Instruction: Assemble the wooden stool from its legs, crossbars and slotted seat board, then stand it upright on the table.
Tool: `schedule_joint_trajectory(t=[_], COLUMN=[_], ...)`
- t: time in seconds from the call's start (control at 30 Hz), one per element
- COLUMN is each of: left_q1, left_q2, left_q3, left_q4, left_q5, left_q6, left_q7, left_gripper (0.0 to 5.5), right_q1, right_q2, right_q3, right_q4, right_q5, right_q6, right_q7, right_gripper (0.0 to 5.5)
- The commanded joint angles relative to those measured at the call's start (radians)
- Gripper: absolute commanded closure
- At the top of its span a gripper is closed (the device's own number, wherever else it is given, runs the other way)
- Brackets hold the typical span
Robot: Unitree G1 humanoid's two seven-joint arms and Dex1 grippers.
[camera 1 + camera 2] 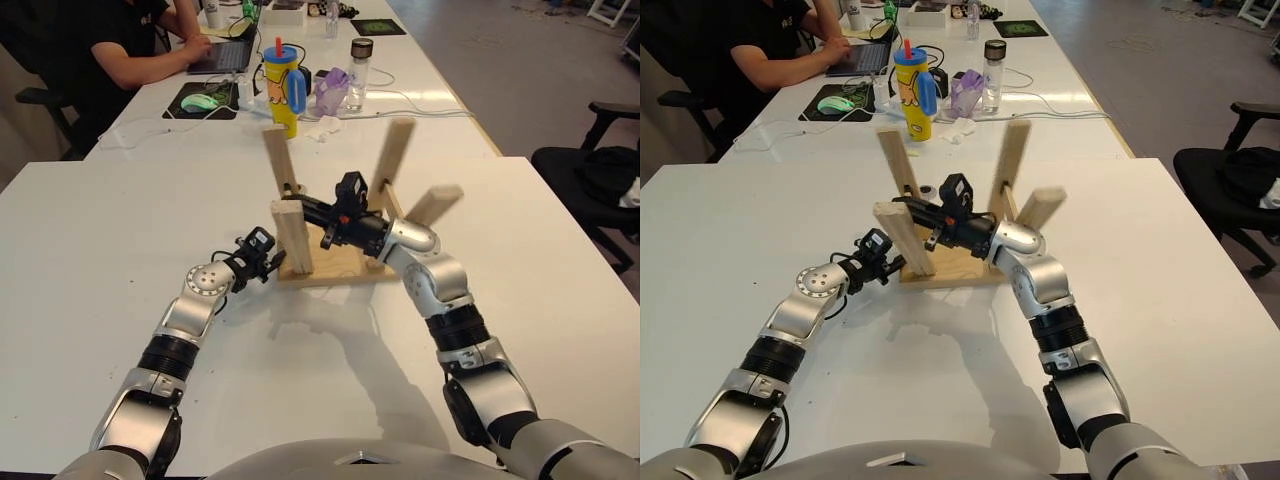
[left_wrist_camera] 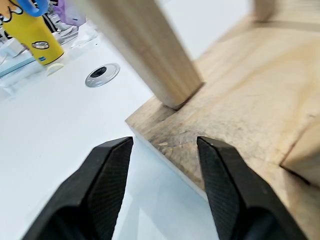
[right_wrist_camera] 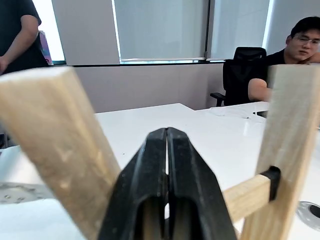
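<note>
Pale wooden stool (image 1: 335, 262) lies inverted in the far half of the white tabletop (image 1: 100, 230), about midway between its left and right edges. The flat seat board (image 2: 250, 100) is down on the surface and four square wooden legs (image 1: 293, 235) point up, splayed outward. A light wooden crossbar (image 3: 245, 195) meets one leg at a small black fitting. Left gripper (image 2: 165, 145) is released: its two black fingers (image 2: 107, 185) are spread either side of the board's left edge, just beside the base of the near-left leg. Right gripper (image 3: 166, 134) reaches in between the legs above the board, clenched, its fingers pressed flat together, tip close to the near-left leg.
</note>
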Motion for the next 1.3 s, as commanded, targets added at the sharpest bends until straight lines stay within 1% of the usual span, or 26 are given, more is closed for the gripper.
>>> schedule_joint_trajectory(t=[0.03, 0.1, 0.2, 0.27, 0.4, 0.47, 0.57, 0.67, 0.77, 0.9, 1.03, 1.2, 1.3], left_q1=[0.089, 0.115, 0.178, 0.230, 0.368, 0.410, 0.442, 0.438, 0.402, 0.340, 0.290, 0.250, 0.249], left_q2=[0.033, 0.034, 0.033, 0.025, -0.010, -0.017, -0.001, 0.004, 0.007, 0.002, 0.005, 0.013, 0.024], left_q3=[-0.026, -0.007, 0.055, 0.108, 0.221, 0.242, 0.203, 0.162, 0.121, 0.071, 0.018, -0.059, -0.085], left_q4=[0.145, 0.085, -0.051, -0.168, -0.433, -0.500, -0.514, -0.493, -0.476, -0.422, -0.378, -0.317, -0.315], left_q5=[0.076, 0.072, 0.066, 0.064, 0.043, 0.033, 0.037, 0.030, 0.027, 0.047, 0.066, 0.084, 0.084], left_q6=[0.072, 0.074, 0.097, 0.120, 0.173, 0.207, 0.261, 0.297, 0.318, 0.323, 0.325, 0.346, 0.355], left_q7=[0.031, 0.066, 0.158, 0.222, 0.317, 0.323, 0.275, 0.220, 0.171, 0.142, 0.111, 0.050, 0.013], left_gripper=[3.11, 3.11, 3.11, 3.11, 3.11, 3.35, 3.83, 4.23, 4.77, 5.42, 5.49, 5.49, 5.49], right_q1=[0.127, 0.218, 0.319, 0.378, 0.522, 0.583, 0.687, 0.775, 0.862, 0.884, 0.801, 0.635, 0.591], right_q2=[0.055, 0.072, 0.109, 0.106, 0.019, -0.036, -0.103, -0.130, -0.112, -0.093, -0.086, -0.062, -0.049], right_q3=[0.019, 0.016, -0.013, -0.011, 0.070, 0.089, 0.066, -0.013, -0.127, -0.214, -0.214, -0.135, -0.110], right_q4=[-0.077, -0.201, -0.338, -0.412, -0.481, -0.499, -0.537, -0.541, -0.533, -0.485, -0.412, -0.293, -0.241], right_q5=[-0.054, -0.046, -0.030, -0.020, -0.027, -0.040, -0.023, -0.020, -0.076, -0.178, -0.233, -0.271, -0.270], right_q6=[0.072, 0.098, 0.135, 0.154, 0.213, 0.235, 0.255, 0.220, 0.145, 0.084, 0.092, 0.080, 0.089], right_q7=[-0.169, -0.240, -0.355, -0.380, -0.324, -0.305, -0.285, -0.307, -0.420, -0.569, -0.615, -0.581, -0.556], right_gripper=[5.48, 5.48, 5.48, 5.48, 5.48, 5.50, 5.50, 5.50, 5.50, 5.50, 5.50, 5.50, 5.50])
